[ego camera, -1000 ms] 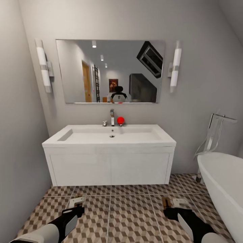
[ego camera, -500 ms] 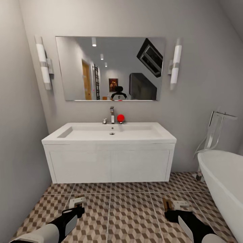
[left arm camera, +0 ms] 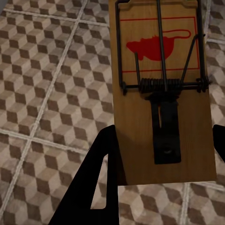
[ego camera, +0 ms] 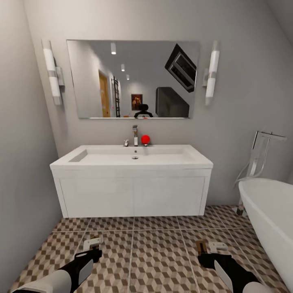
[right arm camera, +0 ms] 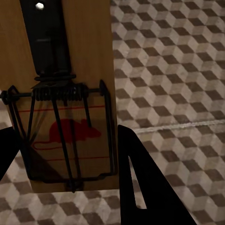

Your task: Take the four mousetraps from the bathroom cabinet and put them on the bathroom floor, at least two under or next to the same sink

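A mousetrap (left arm camera: 161, 89) sits between the two black fingers (left arm camera: 96, 187) of the left gripper (ego camera: 92, 249), which is closed on its wooden base; the left wrist view shows the red mouse print, the coiled spring and the wire bar on its upper face, with the trap reaching out past the fingertips over the bathroom floor (left arm camera: 51, 93). A second mousetrap (right arm camera: 65, 103) is clamped the same way between the fingers (right arm camera: 140, 183) of the right gripper (ego camera: 211, 251), its dark metal plate lying beyond the fingertips and its printed end nearer the wrist. In the head view each trap shows as a small brown piece just ahead of its gripper, low over the cube-patterned tiles (ego camera: 158, 260), the left one (ego camera: 92, 243) and the right one (ego camera: 213, 245) well apart from each other. Beyond both sets of fingertips stands the bathroom sink (ego camera: 132, 160) on its white two-door vanity (ego camera: 132, 195), with a chrome tap (ego camera: 135, 137) and a red ball (ego camera: 145, 139) at the back rim. A mirror (ego camera: 132, 79) hangs above between two wall lamps (ego camera: 53, 77). A white bathtub (ego camera: 266, 215) with a chrome floor tap (ego camera: 260, 154) lies off to the right gripper's outer side.
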Available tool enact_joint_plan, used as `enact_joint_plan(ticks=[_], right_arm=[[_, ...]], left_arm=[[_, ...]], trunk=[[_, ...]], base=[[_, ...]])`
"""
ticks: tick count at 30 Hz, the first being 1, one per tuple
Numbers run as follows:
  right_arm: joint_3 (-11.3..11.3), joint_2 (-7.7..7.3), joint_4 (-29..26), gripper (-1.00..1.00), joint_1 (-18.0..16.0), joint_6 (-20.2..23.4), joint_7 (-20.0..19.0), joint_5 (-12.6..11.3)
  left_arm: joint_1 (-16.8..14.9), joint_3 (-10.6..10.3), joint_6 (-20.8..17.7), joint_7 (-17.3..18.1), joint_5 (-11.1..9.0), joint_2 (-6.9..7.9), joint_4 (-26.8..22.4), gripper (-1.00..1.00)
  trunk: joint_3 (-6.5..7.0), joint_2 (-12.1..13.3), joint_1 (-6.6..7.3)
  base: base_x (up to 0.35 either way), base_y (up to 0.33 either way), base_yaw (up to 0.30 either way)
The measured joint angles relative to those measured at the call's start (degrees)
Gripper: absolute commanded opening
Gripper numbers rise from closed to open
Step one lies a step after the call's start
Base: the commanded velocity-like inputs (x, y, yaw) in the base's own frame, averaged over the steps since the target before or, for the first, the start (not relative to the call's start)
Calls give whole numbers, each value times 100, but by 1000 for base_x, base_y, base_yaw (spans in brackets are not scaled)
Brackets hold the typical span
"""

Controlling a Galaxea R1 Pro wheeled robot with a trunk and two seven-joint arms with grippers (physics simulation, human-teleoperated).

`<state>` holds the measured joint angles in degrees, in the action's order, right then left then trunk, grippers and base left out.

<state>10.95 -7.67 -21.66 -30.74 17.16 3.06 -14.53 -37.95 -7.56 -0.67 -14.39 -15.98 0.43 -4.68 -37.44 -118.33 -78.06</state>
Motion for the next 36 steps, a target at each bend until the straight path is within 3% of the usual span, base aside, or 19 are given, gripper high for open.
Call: enact_joint_plan(ticks=[7, 13, 15, 17, 19, 22, 27, 31, 36], right_arm=[[0, -19, 2, -100, 0, -128, 0, 1], [-14, -41, 1, -100, 8, -761, 168, 64], [-26, -35, 101, -100, -65, -861, 265, 62], [-32, -17, 272, -100, -288, -902, 317, 58], [-34, -4, 449, -100, -486, -920, 338, 54], [-42, 11, 703, -100, -813, -936, 355, 46], [-47, 22, 760, -100, -936, -952, 360, 57], [-47, 30, 719, -100, -998, -980, 361, 70], [-49, 44, 640, -100, -1315, -945, 356, 62]], left_arm=[[0, 5, -4, 0, 5, 0, 0, -100], [-10, 49, -211, 2, -6, 73, -269, -100], [-17, 52, -783, 1, 7, 94, -845, -100], [-20, 56, -1740, -2, 14, 100, -1678, -100], [-19, 59, -2395, -13, 12, 85, -2304, -100], [-18, 47, -3019, -42, 9, 12, -3213, -100], [-17, 36, -3108, -34, 12, -32, -3526, -100], [-17, 32, -2833, -36, 42, -31, -3658, -100], [-27, 30, -2692, -3, 18, -65, -3724, -100]], trunk=[[-126, -281, -154], [-233, -522, -286], [-268, -602, -329], [-303, -682, -373], [-339, -763, -417], [-394, -883, -483], [-484, -1083, -593], [-556, -1243, -681], [-645, -1444, -791]], base=[[0, 0, 0], [0, 0, 0], [0, 0, 0], [0, 0, 0], [0, 0, 0], [0, 0, 0], [0, 0, 0], [0, 0, 0], [0, 0, 0]])
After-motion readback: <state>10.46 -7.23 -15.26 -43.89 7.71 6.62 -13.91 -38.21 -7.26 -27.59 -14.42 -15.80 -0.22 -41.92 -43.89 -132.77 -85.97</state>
